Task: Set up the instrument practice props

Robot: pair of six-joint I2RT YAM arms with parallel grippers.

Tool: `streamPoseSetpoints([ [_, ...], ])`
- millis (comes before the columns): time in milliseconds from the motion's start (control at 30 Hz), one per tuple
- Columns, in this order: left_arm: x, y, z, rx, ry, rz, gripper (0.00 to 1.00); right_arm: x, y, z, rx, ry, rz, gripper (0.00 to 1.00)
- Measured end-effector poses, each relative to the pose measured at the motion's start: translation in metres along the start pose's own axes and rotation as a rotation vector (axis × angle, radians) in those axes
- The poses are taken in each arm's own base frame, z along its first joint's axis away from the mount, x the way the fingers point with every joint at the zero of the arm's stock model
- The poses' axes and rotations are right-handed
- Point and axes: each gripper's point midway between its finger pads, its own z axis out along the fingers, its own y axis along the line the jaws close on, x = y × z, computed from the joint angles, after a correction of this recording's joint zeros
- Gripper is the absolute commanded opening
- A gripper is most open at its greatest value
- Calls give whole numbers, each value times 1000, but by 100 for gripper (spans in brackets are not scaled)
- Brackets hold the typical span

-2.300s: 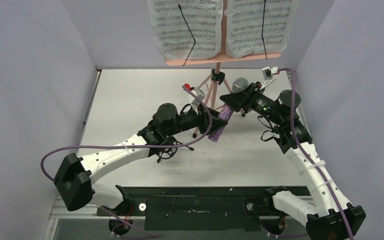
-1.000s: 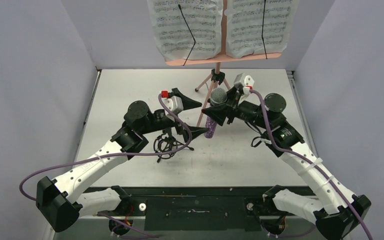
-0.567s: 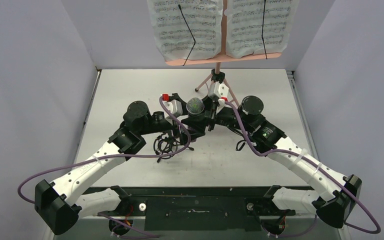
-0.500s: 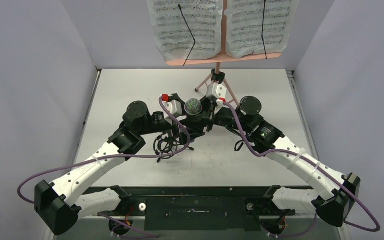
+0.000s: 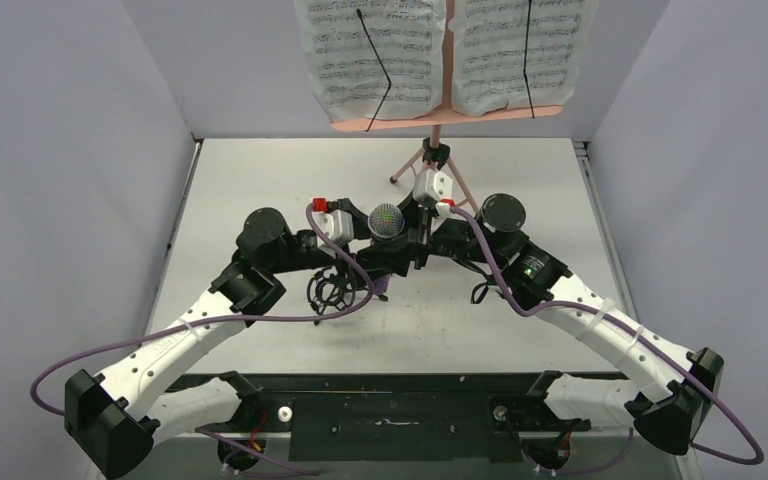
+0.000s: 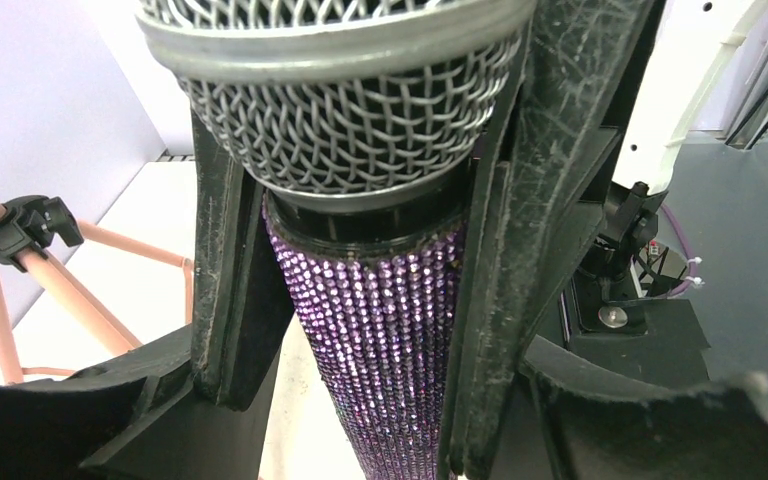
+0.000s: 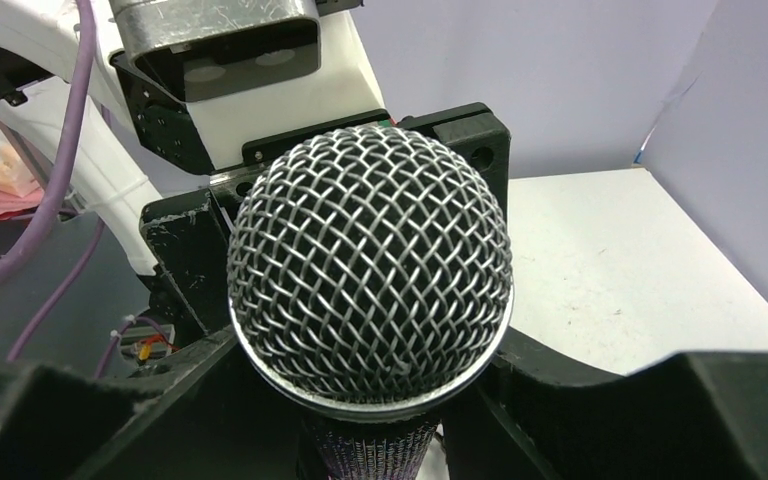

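The right gripper has its jaws clenched on the microphone. Its two black fingers press on opposite sides of the purple glitter body, just under the silver head, and the microphone stands upright with the head on top. The left gripper faces the microphone from the other side. Its jaws are spread to either side of the lower glitter body, outside the fingers of the right gripper. Whether they press on something or only stand around it, I cannot tell. The bottom end of the microphone is hidden behind both grippers, so I cannot say if it touches the worktop. Just beside the microphone, on the side of the left arm and a little toward the arm bases, the small black shock-mount tripod stands on the worktop, under the left wrist and partly crossed by a purple cable. Behind the microphone, toward the back wall, stands the pink music stand, with its tripod legs spread on the worktop and the nearest leg close to the microphone. On its desk, high above the microphone, the left sheet-music page and the right sheet-music page lie side by side, each under a thin black holding arm.
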Motion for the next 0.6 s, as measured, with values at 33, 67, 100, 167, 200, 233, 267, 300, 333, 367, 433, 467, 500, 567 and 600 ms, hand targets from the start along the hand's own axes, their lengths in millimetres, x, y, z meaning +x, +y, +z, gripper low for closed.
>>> streamPoseSetpoints([
  [33,1,0,0,-3,-4,-2,0,0,0,0,0,2,1,55],
  [67,2,0,-1,-8,-6,-4,0,1,1,0,-2,5,3,64],
  [100,3,0,-1,-15,-11,-4,0,3,1,0,1,10,9,73],
  [167,3,0,-3,-28,-23,-3,0,3,2,1,-2,11,9,92],
  [200,3,-2,-5,-25,-24,-3,0,4,5,1,-13,13,11,96],
  [233,6,-3,-7,-26,-18,-4,0,-1,1,0,12,0,1,99],
  [267,9,2,-11,-66,-16,-15,0,-12,-11,-2,63,-33,-31,95],
  [300,11,7,-13,-108,-14,-24,0,-21,-20,-5,106,-58,-55,93],
  [333,10,11,-13,-125,-21,-21,0,-25,-24,-7,130,-67,-68,91],
  [367,12,15,-14,-152,-20,-30,0,-27,-25,-8,145,-75,-74,90],
  [433,16,21,-16,-191,-31,-25,0,-31,-30,-11,179,-86,-80,90],
  [467,17,24,-17,-213,-34,-28,0,-31,-31,-12,195,-89,-81,90],
  [500,18,27,-19,-231,-38,-26,0,-30,-33,-14,210,-90,-80,90],
  [567,19,31,-20,-258,-52,-20,0,-30,-35,-17,235,-93,-82,90],
  [600,18,32,-21,-265,-57,-18,0,-31,-36,-19,243,-95,-84,90],
])
